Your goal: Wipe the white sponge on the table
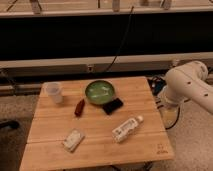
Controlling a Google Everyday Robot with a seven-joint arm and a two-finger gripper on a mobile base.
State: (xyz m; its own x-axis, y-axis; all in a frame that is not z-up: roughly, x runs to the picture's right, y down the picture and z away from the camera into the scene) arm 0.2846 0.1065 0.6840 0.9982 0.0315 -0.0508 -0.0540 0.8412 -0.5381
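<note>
- Table (140, 100): a light-brown top of long wooden planks, seen from above and in front. A small dark mark (161, 148) sits near its front right corner.
- Green bowl (100, 92): the landmark. It stands upright toward the rear of the table, near the middle of its width.
- White sponge (73, 140): a small flat off-white block with rounded corners. It lies on the table well in front of the bowl and to its left, near the front edge, apart from every other item.
- Black pad (113, 106): flat on the table just in front of the bowl and to its right, at or under the bowl's rim.
- Red-brown object (79, 107): small and elongated, just in front of the bowl and to its left. What it is cannot be told.
- Clear cup (54, 92): upright, left of the bowl, near the table's rear left corner.
- White bottle (126, 129): lying on its side in front of the bowl and to its right, cap pointing right and rearward.
- Robot arm (186, 82): white rounded segments right of the bowl, beyond the table's right edge.
- Gripper: cannot be made out for certain. How far it is open, and whether it holds anything, cannot be told.
</note>
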